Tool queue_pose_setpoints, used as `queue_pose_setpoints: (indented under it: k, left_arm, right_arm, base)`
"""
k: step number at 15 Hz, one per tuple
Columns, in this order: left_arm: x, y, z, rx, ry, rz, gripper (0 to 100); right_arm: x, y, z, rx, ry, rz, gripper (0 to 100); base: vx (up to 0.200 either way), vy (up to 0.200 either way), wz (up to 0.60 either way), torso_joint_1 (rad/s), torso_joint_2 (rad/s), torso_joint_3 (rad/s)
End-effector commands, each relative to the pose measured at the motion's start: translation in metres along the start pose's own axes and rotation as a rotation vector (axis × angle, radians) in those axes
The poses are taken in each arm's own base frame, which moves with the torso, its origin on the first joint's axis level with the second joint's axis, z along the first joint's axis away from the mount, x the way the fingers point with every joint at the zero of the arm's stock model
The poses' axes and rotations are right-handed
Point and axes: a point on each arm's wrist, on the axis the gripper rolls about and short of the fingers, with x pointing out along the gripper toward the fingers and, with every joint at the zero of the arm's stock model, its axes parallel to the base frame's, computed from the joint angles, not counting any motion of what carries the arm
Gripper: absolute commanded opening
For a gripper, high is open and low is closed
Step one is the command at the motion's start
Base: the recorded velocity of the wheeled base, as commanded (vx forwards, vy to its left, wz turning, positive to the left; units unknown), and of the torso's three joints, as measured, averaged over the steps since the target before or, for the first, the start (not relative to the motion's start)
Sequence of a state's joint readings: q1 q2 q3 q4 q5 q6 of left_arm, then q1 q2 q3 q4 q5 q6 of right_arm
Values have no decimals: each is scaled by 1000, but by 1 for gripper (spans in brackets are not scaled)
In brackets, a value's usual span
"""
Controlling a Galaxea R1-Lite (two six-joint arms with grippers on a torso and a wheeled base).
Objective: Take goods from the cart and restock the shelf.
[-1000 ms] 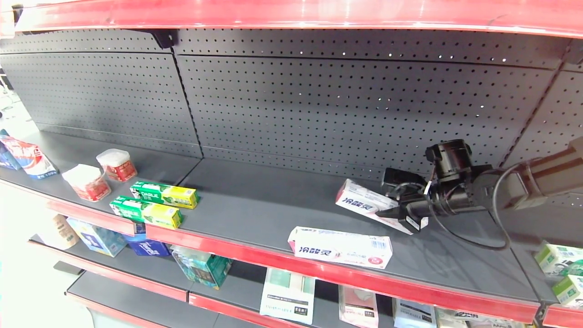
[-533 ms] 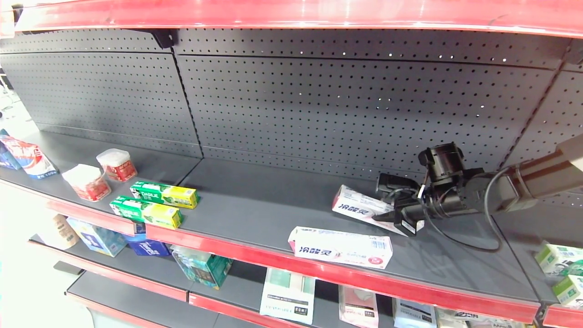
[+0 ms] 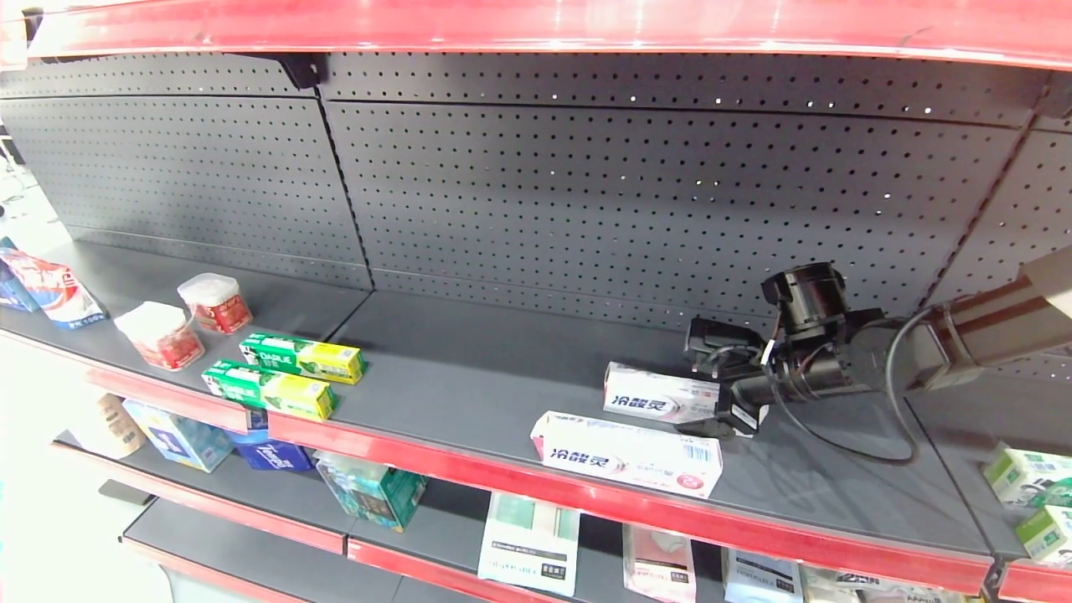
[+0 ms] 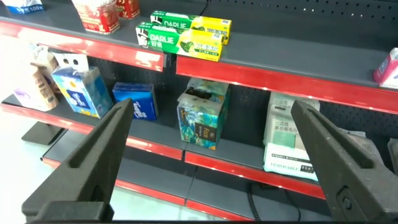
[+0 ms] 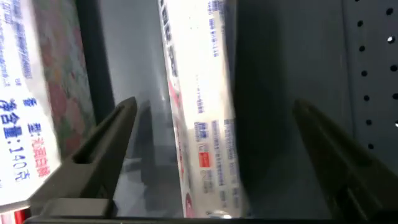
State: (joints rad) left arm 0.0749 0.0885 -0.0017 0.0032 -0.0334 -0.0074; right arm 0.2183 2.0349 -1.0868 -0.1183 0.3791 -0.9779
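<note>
The left gripper [image 4: 212, 104] hangs empty, fingers spread wide, facing the lower shelves. On the shelf [image 3: 469, 360] a white toothpaste box [image 3: 657, 392] lies flat between the fingers of the right gripper [image 3: 710, 389], which stand apart and seem clear of both its sides. A second box [image 3: 626, 452] lies just outside one finger, at the front edge. This looks like the release after placing. Next, the arm should back straight out without dragging either box.

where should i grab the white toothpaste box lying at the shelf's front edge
Probably its middle, pinched across the narrow width from above: the front white toothpaste box lies flat, long side along the shelf lip, with a gap showing behind it.
</note>
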Motion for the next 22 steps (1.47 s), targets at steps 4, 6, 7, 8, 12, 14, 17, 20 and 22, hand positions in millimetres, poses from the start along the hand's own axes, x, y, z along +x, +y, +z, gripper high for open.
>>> queue_pose_setpoints:
  k: [4, 6, 7, 8, 12, 14, 17, 20, 22]
  left_arm:
    - [0, 0, 0, 0, 2, 0, 100]
    - [0, 0, 0, 0, 2, 1, 100]
    - [0, 0, 0, 0, 2, 0, 100]
    - [0, 0, 0, 0, 4, 0, 100]
    - [0, 0, 0, 0, 2, 1, 100]
    - [0, 0, 0, 0, 2, 0, 100]
    - [0, 0, 0, 0, 2, 0, 100]
    - [0, 0, 0, 0, 2, 0, 100]
    - [0, 0, 0, 0, 2, 0, 100]
  right_arm:
    - [-27, -18, -6, 65, 20, -107, 100]
    - [-43, -25, -20, 117, 39, -146, 100]
    - [-49, -24, -26, 135, 45, -154, 100]
    - [-51, -24, -28, 140, 45, -154, 100]
    - [-84, -16, -51, 269, -19, -141, 100]
    - [-88, -15, -49, 285, -41, -135, 100]
    - [-100, -13, -49, 541, -26, -194, 100]
    - [-108, -20, -60, 588, 6, -287, 100]
    - [-113, -24, -75, 621, 39, -335, 100]
  base:
    - [0, 0, 0, 0, 0, 0]
    - [0, 0, 0, 0, 0, 0]
    - [0, 0, 0, 0, 0, 0]
    - [0, 0, 0, 0, 0, 0]
    - [0, 0, 0, 0, 0, 0]
    - [0, 0, 0, 0, 0, 0]
    - [0, 0, 0, 0, 0, 0]
    - [0, 0, 0, 0, 0, 0]
    - [0, 0, 0, 0, 0, 0]
